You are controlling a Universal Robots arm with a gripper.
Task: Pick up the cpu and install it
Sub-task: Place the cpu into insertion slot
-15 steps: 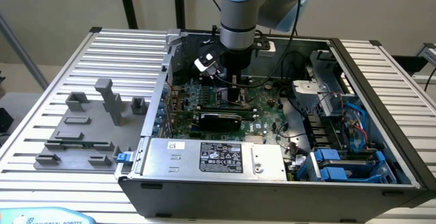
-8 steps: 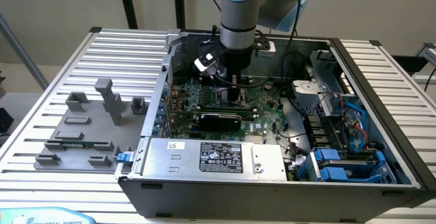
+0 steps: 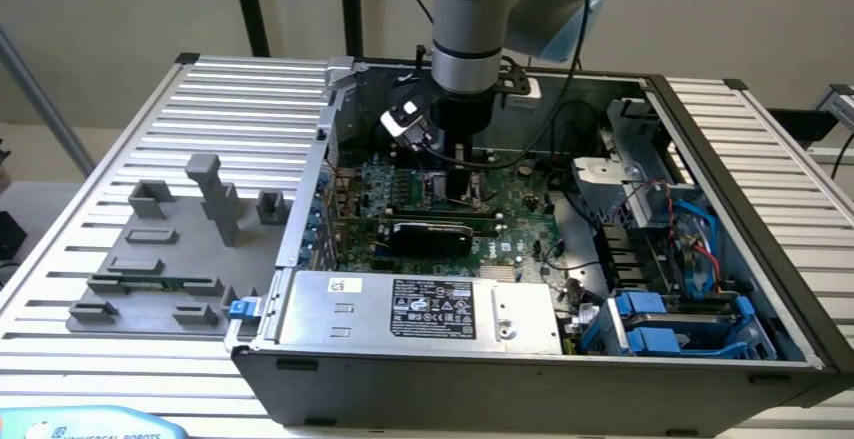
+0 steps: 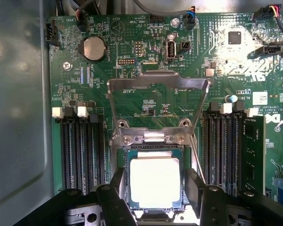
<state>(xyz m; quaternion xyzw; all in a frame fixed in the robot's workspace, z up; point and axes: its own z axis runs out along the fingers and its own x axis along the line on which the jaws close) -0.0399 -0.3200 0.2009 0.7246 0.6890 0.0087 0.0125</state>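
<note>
Claw [image 4: 156,184] is down inside the computer case [image 3: 534,389], at about twelve o'clock from the power supply [image 3: 427,309] in the exterior view. Its jaws stand wide, one finger either side of the cpu [image 4: 155,182], clear of its edges and holding nothing. The cpu lies flat in its socket on the green board [image 4: 146,61], beside the flipped-up metal clamp frame [image 4: 158,81]. I'd call it light, stiff and slick on top with a delicate underside, so take it by two opposite pale edges, gently, and keep it level.
</note>
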